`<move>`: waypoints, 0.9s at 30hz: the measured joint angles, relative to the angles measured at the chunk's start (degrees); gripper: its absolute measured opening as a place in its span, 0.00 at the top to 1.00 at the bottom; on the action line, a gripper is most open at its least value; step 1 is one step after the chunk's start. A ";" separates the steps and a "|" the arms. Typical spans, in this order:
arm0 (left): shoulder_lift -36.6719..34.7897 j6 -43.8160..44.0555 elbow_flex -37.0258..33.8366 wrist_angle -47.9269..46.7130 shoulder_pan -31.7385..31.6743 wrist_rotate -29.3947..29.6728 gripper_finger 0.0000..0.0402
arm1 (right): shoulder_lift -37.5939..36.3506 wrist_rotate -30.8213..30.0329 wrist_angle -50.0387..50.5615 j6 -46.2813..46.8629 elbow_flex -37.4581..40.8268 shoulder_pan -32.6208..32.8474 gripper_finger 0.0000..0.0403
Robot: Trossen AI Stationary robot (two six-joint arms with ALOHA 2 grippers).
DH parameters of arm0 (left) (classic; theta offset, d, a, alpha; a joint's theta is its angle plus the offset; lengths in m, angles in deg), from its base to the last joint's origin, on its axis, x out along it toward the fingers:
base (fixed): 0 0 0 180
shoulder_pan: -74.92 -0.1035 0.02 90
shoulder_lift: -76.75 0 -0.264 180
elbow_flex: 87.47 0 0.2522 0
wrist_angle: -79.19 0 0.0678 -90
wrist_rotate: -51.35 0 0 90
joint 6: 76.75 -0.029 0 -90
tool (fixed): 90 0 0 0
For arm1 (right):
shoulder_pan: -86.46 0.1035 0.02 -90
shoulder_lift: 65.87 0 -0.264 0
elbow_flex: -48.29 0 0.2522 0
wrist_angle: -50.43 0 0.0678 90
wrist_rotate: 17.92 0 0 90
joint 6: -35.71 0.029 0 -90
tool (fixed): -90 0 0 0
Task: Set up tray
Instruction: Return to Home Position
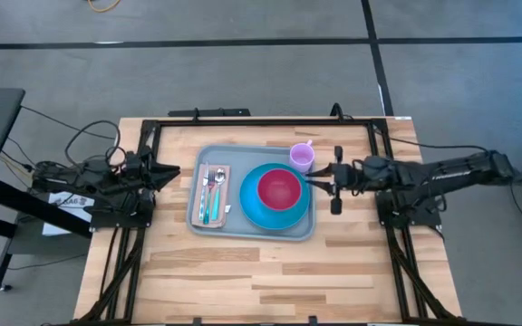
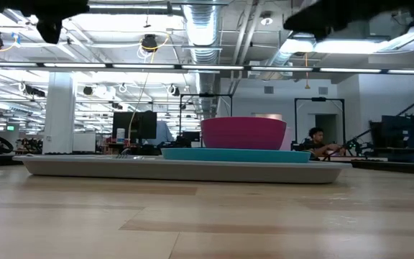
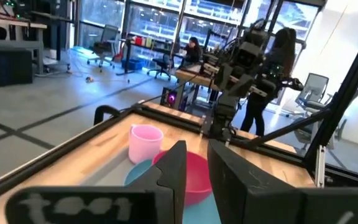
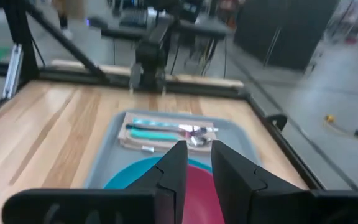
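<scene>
The pale grey-blue tray [image 1: 252, 226] lies flat on the wooden table [image 1: 270, 272]. On it sits a round blue plate [image 1: 250, 206] with a magenta bowl [image 1: 279, 188] on top. A pink cup [image 1: 302, 157] stands in its far right corner. A beige napkin [image 1: 213, 195] at its left holds cutlery with teal handles. My left gripper [image 1: 178, 169] hovers just left of the tray, slightly open and empty. My right gripper [image 1: 314, 181] hovers over the tray's right edge, slightly open and empty. The low view shows the tray [image 2: 178, 169], plate [image 2: 236, 154] and bowl [image 2: 243, 133] from the side.
A black metal frame [image 1: 261, 122] runs along the table's far edge and down both sides. Bare wood lies between the tray and the near edge. A person [image 3: 278, 68] stands beyond the table behind the right arm. Another sits at a desk [image 2: 318, 144] in the room.
</scene>
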 joint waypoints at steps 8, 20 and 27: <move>-0.03 0.76 -0.83 -1.30 -0.02 5.74 0.87 | -10.86 0.34 -19.05 -1.05 19.02 -3.35 0.83; -10.03 -2.09 -3.05 -2.98 -0.02 -0.76 0.87 | -34.52 0.28 -18.46 0.02 31.30 -12.46 0.83; -9.47 -9.24 -13.24 13.24 -0.02 -6.89 0.87 | -42.20 0.48 -16.63 3.85 35.80 -14.46 0.83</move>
